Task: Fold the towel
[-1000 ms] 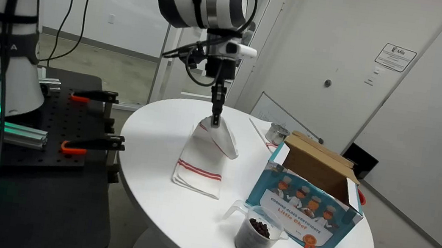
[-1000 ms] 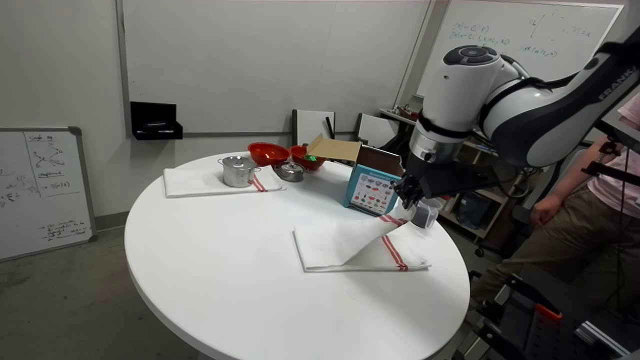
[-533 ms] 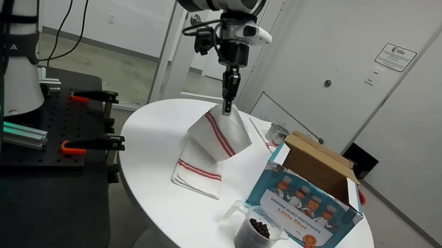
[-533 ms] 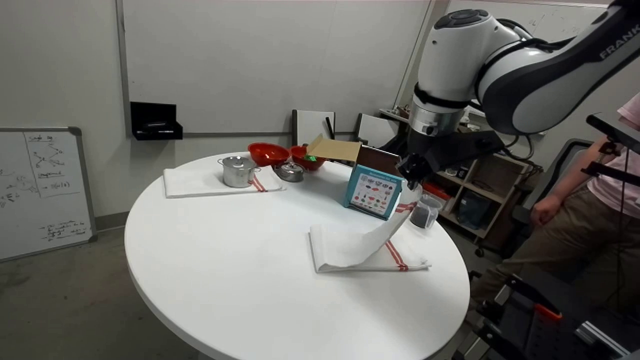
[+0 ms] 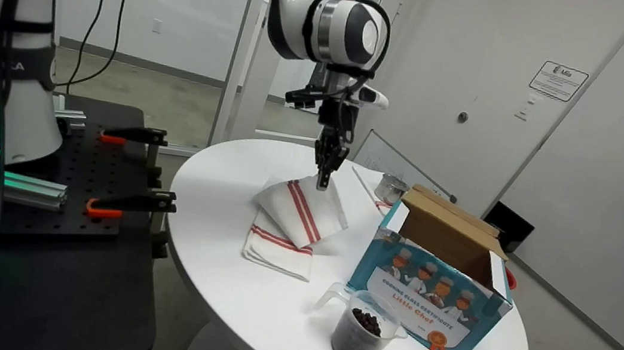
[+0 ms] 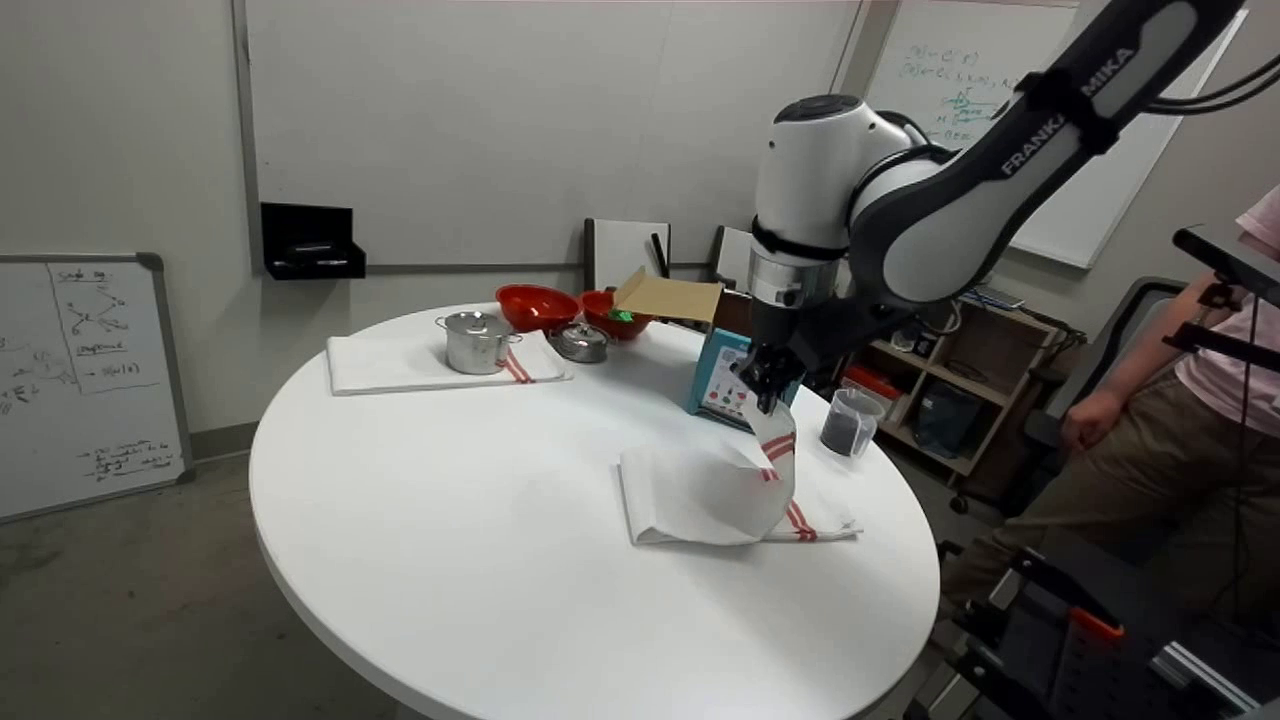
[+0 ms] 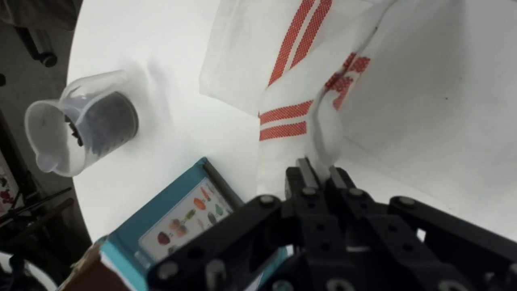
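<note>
Toward the edge of the round table (image 6: 450,500) nearest the robot base (image 5: 25,107), the towel (image 5: 297,215) is positioned with part of it flat on the surface and part of it raised. I have the gripper (image 7: 319,166) clamped on the towel: in the wrist view the jaws stand close together with a pinched fold of it between them. In both exterior views the held portion rises to the gripper, above the table surface. I read the towel as bent over on itself, the lifted layer angled across the lower layer. Red stripes (image 7: 282,131) on the lifted layer slant; those on the lower layer lie flat. Near the lower edge in an exterior view, I see a clear measuring cup (image 5: 359,341) partly filled with dark pieces (image 5: 367,321); an open teal cardboard box (image 5: 422,298) stands near it, toward the right-hand edge. Along the upper-left edge in an exterior view, a second striped cloth (image 6: 390,365) lies flat with a metal pot (image 6: 472,352) standing on it. A smaller metal vessel (image 6: 580,343) stands just beside this cloth, and two red bowls (image 6: 537,307) stand next to it, near the top edge of the table
</note>
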Robot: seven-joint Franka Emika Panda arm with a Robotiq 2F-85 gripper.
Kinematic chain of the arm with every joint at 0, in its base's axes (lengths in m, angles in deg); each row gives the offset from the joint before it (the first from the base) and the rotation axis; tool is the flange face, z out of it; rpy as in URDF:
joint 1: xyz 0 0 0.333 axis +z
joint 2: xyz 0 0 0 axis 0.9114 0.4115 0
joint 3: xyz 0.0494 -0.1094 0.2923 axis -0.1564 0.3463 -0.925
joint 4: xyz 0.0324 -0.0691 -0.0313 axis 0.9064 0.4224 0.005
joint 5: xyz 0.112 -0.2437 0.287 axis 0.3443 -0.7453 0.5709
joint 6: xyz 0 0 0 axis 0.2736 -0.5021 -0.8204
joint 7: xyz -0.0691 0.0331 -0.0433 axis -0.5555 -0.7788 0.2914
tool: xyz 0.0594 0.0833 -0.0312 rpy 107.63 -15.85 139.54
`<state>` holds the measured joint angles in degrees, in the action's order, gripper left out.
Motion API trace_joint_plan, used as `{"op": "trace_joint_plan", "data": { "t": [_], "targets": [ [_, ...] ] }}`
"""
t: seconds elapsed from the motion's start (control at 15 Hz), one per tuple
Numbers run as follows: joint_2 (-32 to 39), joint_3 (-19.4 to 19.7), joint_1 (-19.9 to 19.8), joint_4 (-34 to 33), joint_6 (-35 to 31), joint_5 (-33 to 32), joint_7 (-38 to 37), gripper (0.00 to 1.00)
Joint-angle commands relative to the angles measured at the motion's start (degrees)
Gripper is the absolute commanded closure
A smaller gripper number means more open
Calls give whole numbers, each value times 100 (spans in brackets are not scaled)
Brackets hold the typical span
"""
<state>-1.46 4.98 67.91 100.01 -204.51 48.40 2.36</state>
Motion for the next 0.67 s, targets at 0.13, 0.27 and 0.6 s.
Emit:
{"op": "trace_joint_plan", "data": {
  "t": [0.13, 0.27, 0.6],
  "targets": [
    [877, 242, -138, 218, -1392, 1032, 442, 98],
    [836, 537, 241, 170, -1205, 1172, 537, 93],
    [952, 562, 251, 193, -1380, 1335, 586, 98]
  ]
}}
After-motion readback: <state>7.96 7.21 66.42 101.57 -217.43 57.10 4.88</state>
